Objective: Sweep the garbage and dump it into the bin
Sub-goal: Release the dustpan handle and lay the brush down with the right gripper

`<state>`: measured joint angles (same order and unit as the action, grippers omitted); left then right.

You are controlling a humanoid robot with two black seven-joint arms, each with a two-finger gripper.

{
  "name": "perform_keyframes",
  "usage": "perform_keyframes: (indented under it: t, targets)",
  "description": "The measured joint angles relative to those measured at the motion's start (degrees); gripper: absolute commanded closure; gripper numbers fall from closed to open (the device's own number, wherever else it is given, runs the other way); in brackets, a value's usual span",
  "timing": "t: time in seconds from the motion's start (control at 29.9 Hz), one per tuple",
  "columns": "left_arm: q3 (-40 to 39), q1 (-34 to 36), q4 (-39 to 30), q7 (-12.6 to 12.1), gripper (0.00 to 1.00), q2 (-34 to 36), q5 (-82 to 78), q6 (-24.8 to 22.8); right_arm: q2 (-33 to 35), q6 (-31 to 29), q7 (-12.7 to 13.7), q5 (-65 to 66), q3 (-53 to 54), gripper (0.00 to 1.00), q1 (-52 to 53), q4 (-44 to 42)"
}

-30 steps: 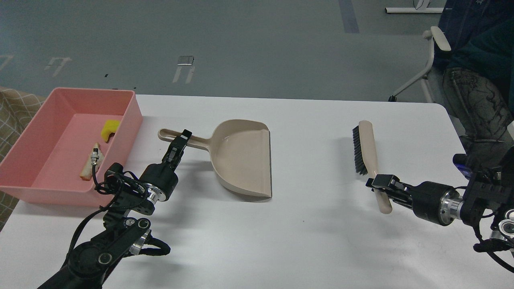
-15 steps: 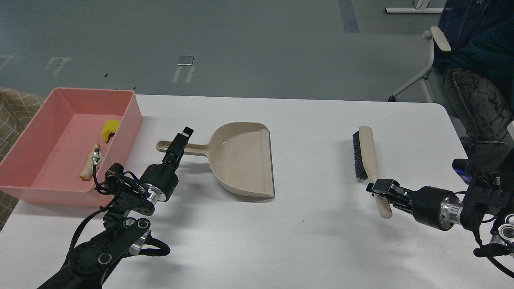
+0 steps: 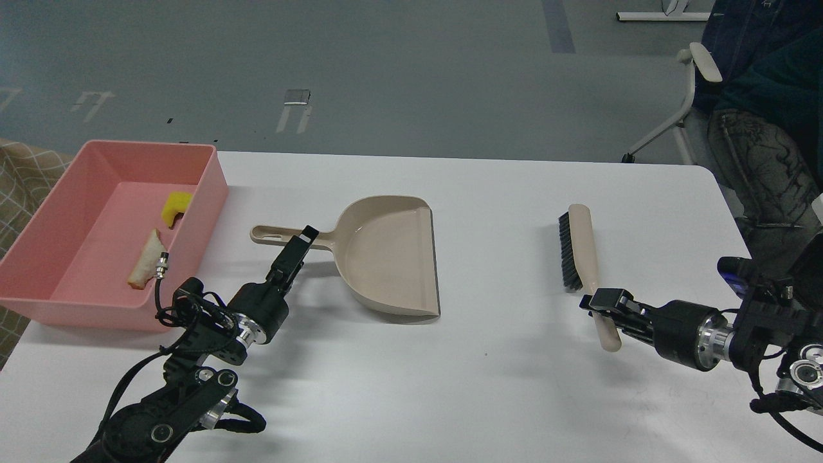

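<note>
The salmon-pink bin (image 3: 215,183) stands at the table's left edge. Both pieces of garbage lie inside it: the yellow peel-like piece (image 3: 175,207) and the pale wedge (image 3: 145,260). The beige dustpan (image 3: 392,254) lies flat and empty in the middle, its handle pointing left. My left gripper (image 3: 303,239) crosses that handle just left of the pan, and its jaws look loosened. My right gripper (image 3: 599,305) is shut on the handle of the beige black-bristled brush (image 3: 580,247), which lies low over the table on the right.
The white table (image 3: 501,386) ends close behind the bin and the dustpan. A seated person (image 3: 765,128) and a white chair (image 3: 691,83) are past the table's far right corner. Checked cloth (image 3: 26,180) shows left of the bin.
The dustpan came down flat on the table and then stayed still, while my left gripper slid right along its handle and sank. My right gripper carried the brush slightly left.
</note>
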<state>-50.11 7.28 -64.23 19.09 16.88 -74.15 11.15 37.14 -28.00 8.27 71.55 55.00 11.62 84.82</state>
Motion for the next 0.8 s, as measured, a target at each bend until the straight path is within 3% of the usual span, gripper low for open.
perform_keyframes:
  t: [0.23, 0.3, 0.64, 0.8]
  targets:
    - [-0.1, -0.8, -1.1, 0.6, 0.02, 1.7, 0.6, -0.1, -0.2, 0.0, 0.1, 0.2, 0.0, 0.60, -0.2, -0.4]
    - [-0.2, -1.7, -2.3, 0.6, 0.02, 2.5, 0.7, -0.2, -0.2, 0.0, 0.1, 0.2, 0.2, 0.48, -0.2, -0.4]
    - [-1.0, -3.8, -7.7, 0.7, 0.02, 6.0, 0.8, -1.4, 0.0, 0.0, 0.2, 0.0, 0.2, 0.41, -0.3, -0.3]
    - [-1.3, -4.9, -9.2, 0.7, 0.02, 7.2, 0.8, -2.2, 0.5, 0.0, 0.4, -0.1, 1.0, 0.31, -0.4, 0.3]
